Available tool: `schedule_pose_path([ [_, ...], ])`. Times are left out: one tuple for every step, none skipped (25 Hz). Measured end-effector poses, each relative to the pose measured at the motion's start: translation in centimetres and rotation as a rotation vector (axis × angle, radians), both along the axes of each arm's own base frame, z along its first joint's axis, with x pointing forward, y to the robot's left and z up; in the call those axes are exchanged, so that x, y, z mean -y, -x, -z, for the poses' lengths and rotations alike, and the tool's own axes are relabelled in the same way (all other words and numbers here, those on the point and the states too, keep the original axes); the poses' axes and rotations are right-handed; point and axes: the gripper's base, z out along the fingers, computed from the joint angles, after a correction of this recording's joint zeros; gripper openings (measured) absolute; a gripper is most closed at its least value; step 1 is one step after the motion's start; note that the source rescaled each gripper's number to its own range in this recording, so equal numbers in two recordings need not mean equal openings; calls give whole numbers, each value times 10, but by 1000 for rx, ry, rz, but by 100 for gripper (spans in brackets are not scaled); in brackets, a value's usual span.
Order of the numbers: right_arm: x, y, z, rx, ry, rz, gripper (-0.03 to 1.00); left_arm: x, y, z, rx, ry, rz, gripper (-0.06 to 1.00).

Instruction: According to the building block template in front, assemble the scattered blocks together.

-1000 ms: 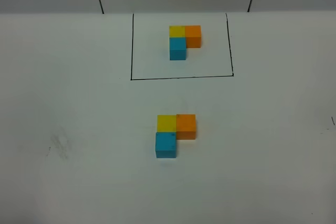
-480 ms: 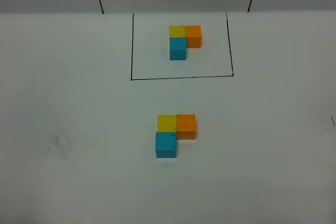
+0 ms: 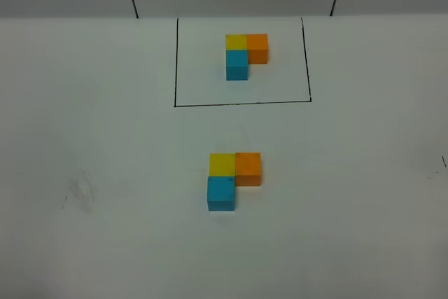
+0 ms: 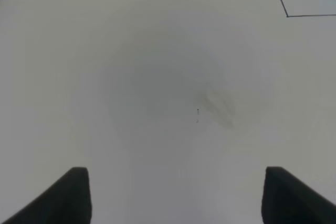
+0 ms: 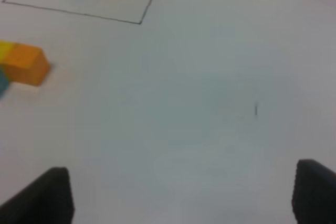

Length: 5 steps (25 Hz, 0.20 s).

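Three joined yellow, orange and blue cube blocks (image 3: 232,178) match the outlined template (image 3: 245,54); both grippers (image 4: 176,195) (image 5: 181,195) spread, empty; nothing remains, I'd say.

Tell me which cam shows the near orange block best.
Exterior high: the orange block is sharp and whole, joined to the yellow block above the blue block. Right wrist shows it blurred at the frame edge. Left wrist doesn't show it.
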Motion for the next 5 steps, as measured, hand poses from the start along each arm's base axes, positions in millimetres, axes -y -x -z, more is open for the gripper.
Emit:
schedule_pose_path([
  [0,0,0,1,0,-16,77,0,0,0,0,0,0,46],
  [0,0,0,2,0,-23,77,0,0,0,0,0,0,46],
  [0,0,0,2,0,-27,77,0,0,0,0,0,0,46],
  [0,0,0,2,0,-28,77,0,0,0,0,0,0,46],
  [0,0,0,2,0,-28,77,0,0,0,0,0,0,46],
])
